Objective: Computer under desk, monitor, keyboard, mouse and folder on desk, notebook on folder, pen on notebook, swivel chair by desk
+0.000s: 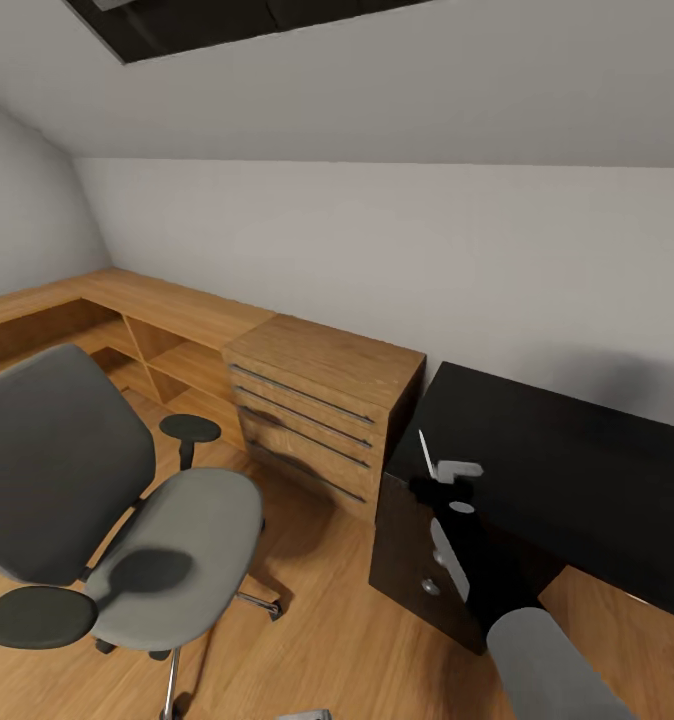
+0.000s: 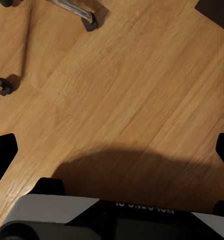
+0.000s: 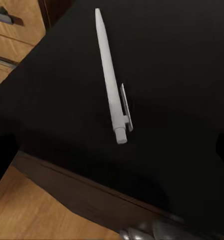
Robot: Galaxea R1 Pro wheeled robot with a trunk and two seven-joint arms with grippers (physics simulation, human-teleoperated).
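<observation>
Head view: the right gripper, pale grey with dark links, hangs over the near left corner of the black desk. A thin pale white pen shows just left of the gripper. In the right wrist view the pen lies flat on the black desk top, clip side toward the desk's front edge, not touched by anything. The right fingers show only as dark slivers at either edge of that view, well apart, so the hand is spread and empty.

Below the desk's front edge, a round silver knob is partly seen; two knobs show on the dark drawer front in the head view.

Left of the desk stands a light wooden drawer unit with long bar handles, joined to a low wooden counter running along the far wall.

The grey upholstered swivel chair with black padded armrests stands near left, apart from the desk, seat bare.

Left wrist view: wooden floor, chrome chair legs with black castors. The left gripper's dark fingertips sit wide apart, holding nothing.
</observation>
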